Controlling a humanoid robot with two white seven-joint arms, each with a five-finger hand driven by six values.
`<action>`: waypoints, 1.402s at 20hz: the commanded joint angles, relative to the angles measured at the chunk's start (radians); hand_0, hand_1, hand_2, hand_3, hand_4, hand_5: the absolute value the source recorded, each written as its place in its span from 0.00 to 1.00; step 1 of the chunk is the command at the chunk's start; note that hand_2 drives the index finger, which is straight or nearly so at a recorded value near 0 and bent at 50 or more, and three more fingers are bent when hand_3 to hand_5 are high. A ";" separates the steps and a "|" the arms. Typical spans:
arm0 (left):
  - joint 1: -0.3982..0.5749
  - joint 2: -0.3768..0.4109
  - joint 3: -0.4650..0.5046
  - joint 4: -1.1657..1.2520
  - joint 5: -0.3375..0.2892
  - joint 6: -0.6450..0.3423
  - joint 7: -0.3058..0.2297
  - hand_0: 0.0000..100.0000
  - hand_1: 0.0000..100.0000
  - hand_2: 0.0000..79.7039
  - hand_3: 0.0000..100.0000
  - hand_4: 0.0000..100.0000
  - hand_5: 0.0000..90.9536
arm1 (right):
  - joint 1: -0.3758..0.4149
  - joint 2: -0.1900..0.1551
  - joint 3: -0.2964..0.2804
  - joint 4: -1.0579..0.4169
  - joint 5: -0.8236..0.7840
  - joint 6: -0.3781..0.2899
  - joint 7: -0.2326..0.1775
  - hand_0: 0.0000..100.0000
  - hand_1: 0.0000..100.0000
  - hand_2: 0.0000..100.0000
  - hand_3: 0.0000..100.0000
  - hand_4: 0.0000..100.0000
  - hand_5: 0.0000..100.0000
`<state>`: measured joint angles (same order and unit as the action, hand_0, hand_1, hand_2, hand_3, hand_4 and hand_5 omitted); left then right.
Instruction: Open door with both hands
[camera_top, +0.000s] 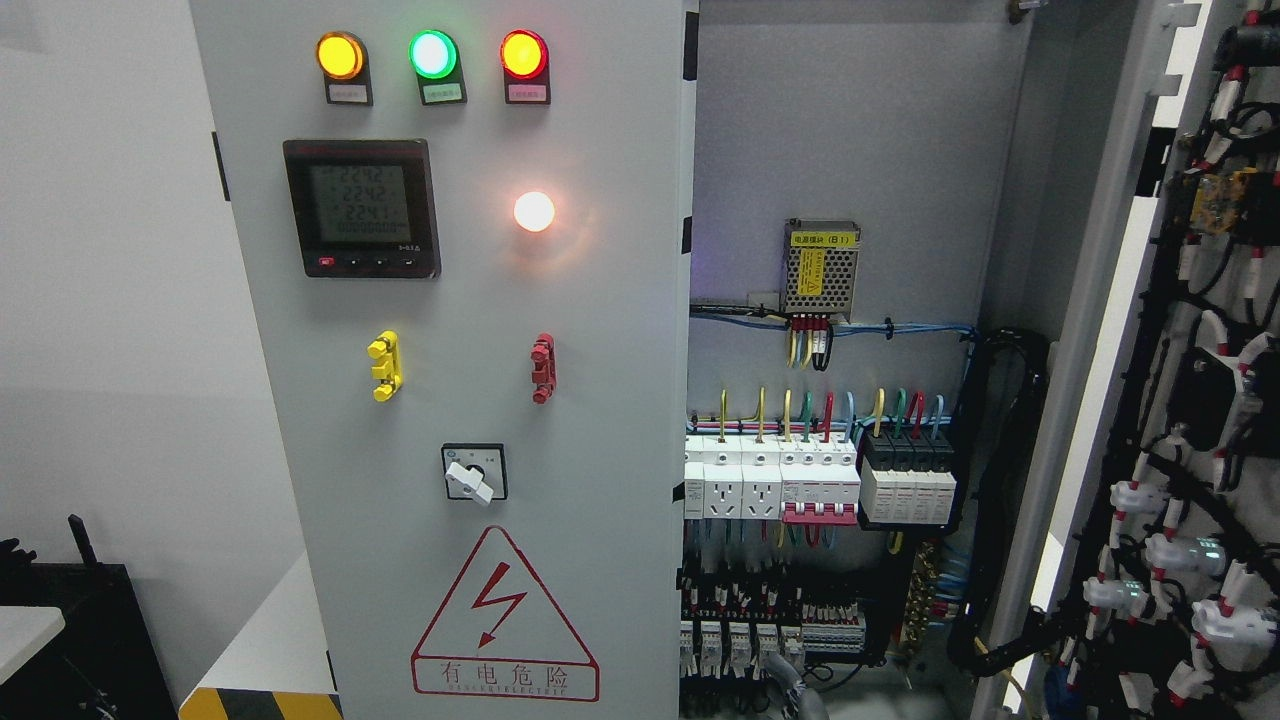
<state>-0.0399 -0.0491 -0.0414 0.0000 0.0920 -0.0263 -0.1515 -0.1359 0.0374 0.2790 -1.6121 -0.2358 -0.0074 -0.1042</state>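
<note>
Right door (1190, 400) swung wide, left door (450, 400) shut, neither robot hand visible so grip unknown; next likely reaching for the left door.

Looks like an electrical room or industrial test lab: a tall grey switchgear cabinet (600, 420) filling the view, with amber, green and red indicator lamps (432, 55) at 11 o'clock above a digital power meter (361, 208). Carries a red lightning warning triangle (503, 620) at 7 o'clock. Shows rows of circuit breakers (800, 485), coloured wiring and a power supply module (821, 267) inside, toward 3 o'clock, beside an open right door (1110, 330) laced with cable looms.
</note>
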 joint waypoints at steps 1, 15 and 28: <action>0.000 0.000 0.000 0.023 0.000 0.000 0.000 0.12 0.39 0.00 0.00 0.00 0.00 | -0.025 0.007 0.020 -0.003 0.001 0.001 0.006 0.05 0.00 0.00 0.00 0.00 0.00; 0.000 0.000 0.000 0.023 0.000 0.000 0.000 0.12 0.39 0.00 0.00 0.00 0.00 | -0.079 0.006 0.045 0.021 0.003 0.006 0.008 0.05 0.00 0.00 0.00 0.00 0.00; 0.000 0.000 0.000 0.023 0.000 0.000 0.000 0.12 0.39 0.00 0.00 0.00 0.00 | -0.163 0.009 0.029 0.104 0.003 0.030 0.006 0.05 0.00 0.00 0.00 0.00 0.00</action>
<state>-0.0399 -0.0491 -0.0414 0.0000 0.0920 -0.0262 -0.1515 -0.2676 0.0446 0.3136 -1.5593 -0.2331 0.0194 -0.0949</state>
